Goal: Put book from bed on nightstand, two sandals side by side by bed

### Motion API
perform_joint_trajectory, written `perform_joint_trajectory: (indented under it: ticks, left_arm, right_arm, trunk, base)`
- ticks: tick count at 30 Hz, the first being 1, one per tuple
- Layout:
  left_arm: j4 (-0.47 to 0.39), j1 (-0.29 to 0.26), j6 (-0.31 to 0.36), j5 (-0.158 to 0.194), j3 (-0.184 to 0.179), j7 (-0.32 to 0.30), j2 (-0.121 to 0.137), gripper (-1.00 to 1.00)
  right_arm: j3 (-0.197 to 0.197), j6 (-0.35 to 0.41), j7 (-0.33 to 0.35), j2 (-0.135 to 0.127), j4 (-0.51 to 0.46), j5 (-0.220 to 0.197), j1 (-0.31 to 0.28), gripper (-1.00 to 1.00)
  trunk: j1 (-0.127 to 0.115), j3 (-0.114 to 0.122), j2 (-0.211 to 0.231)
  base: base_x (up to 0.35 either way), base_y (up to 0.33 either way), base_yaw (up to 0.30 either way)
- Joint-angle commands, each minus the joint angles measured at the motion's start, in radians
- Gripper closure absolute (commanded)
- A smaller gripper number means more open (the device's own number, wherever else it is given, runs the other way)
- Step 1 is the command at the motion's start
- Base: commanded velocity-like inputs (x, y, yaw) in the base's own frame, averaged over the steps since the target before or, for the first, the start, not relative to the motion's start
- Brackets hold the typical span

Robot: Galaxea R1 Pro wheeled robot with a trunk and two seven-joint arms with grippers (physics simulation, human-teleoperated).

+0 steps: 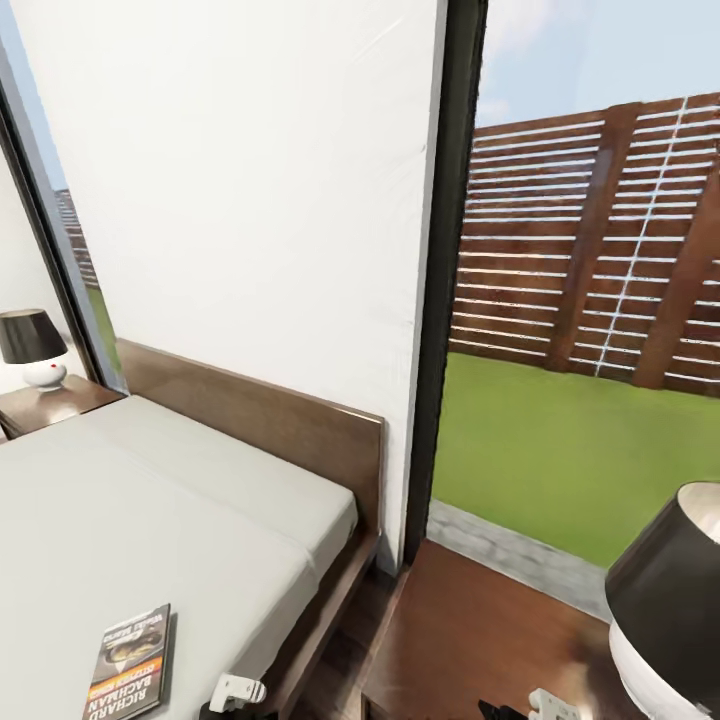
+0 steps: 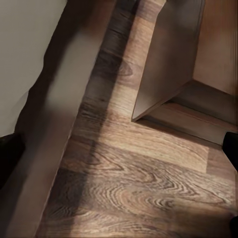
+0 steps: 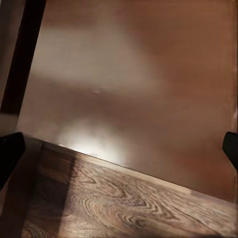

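The book (image 1: 128,663) lies flat on the off-white mattress of the bed (image 1: 150,500), at about 7 o'clock in the head view, near the bed's side edge. The nightstand (image 1: 470,640) stands at 5 o'clock, just beside the bed, with a dark-shaded lamp (image 1: 665,600) on it. A second lamp (image 1: 32,348) sits at 9 o'clock. In each wrist view the tool's fingertips sit wide apart, the left over the plank floor (image 2: 139,188), the right over the nightstand's top near its edge.

off-white bed (image 1: 150,500), orange-banded dark book (image 1: 130,665)
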Motion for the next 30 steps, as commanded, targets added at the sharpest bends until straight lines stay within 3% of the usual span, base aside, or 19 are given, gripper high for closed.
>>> perform_joint_trajectory:
  ticks: [1, 6, 20, 26, 28, 30]
  left_arm:
    - [0.000, 0.000, -0.004, -0.010, 0.008, -0.002, 0.000, -1.00]
    - [0.000, 0.000, -0.004, -0.010, 0.009, -0.002, 0.000, -1.00]
    - [-0.001, 0.000, -0.004, -0.008, 0.014, -0.009, 0.004, -1.00]
    - [-0.035, -0.001, 0.000, 0.008, 0.044, -0.050, 0.042, -1.00]
    - [-0.073, -0.004, 0.013, 0.038, 0.070, -0.091, 0.061, -1.00]
    - [-0.152, -0.010, 0.090, 0.101, 0.100, -0.168, 0.102, -1.00]
  right_arm:
    - [-0.004, -0.002, 0.005, 0.000, 0.002, -0.004, -0.001, -1.00]
    - [-0.004, -0.002, 0.004, 0.000, 0.002, -0.004, -0.001, -1.00]
    - [-0.004, -0.002, 0.005, 0.000, 0.002, -0.004, -0.001, -1.00]
    - [-0.004, -0.002, 0.005, 0.000, 0.002, -0.004, -0.001, -1.00]
    - [-0.004, -0.002, 0.005, 0.000, 0.002, -0.005, -0.001, -1.00]
    - [-0.004, -0.002, 0.005, 0.000, 0.002, -0.005, -0.001, -1.00]
  trunk:
    - [0.000, -0.001, -0.001]
    - [0.000, -0.001, -0.001]
    - [0.000, -0.001, -0.001]
    - [0.000, -0.001, -0.001]
    - [0.000, -0.001, -0.001]
    - [0.000, -0.001, -0.001]
  base:
    - [0.000, 0.000, -0.280]
    - [0.000, 0.000, -0.201]
    - [0.000, 0.000, -0.011]
    - [0.000, 0.000, 0.000]
    - [0.000, 0.000, 0.000]
    - [0.000, 0.000, 0.000]
